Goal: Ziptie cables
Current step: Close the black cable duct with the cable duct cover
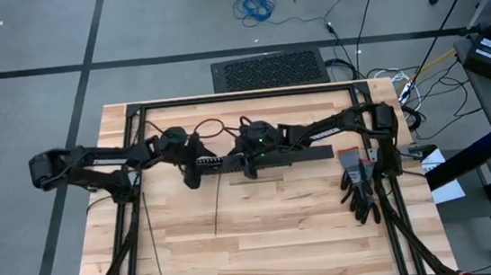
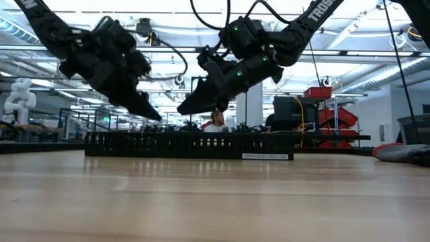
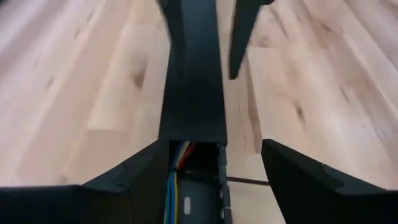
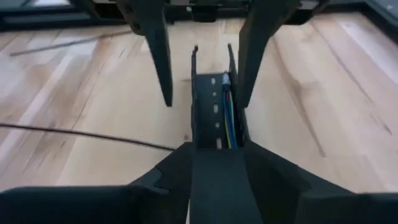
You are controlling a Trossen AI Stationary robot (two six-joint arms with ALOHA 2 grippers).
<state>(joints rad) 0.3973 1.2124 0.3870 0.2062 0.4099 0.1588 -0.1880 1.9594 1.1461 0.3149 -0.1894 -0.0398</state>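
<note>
Left gripper (image 3: pixel 214 144), jaws apart, straddles the black slotted duct (image 1: pixel 315 153) at table centre; right gripper (image 4: pixel 217 148) faces it, likewise apart astride the duct; cables (image 4: pixel 229 118) lie inside it; zipties (image 1: pixel 218 203) lie untouched nearer, so tying seems unstarted; next calls for finely pinching one strip.

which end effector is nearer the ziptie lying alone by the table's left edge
Left. The left end effector hangs over the duct's left end, nearer that ziptie; the right end effector sits farther along the duct.
</note>
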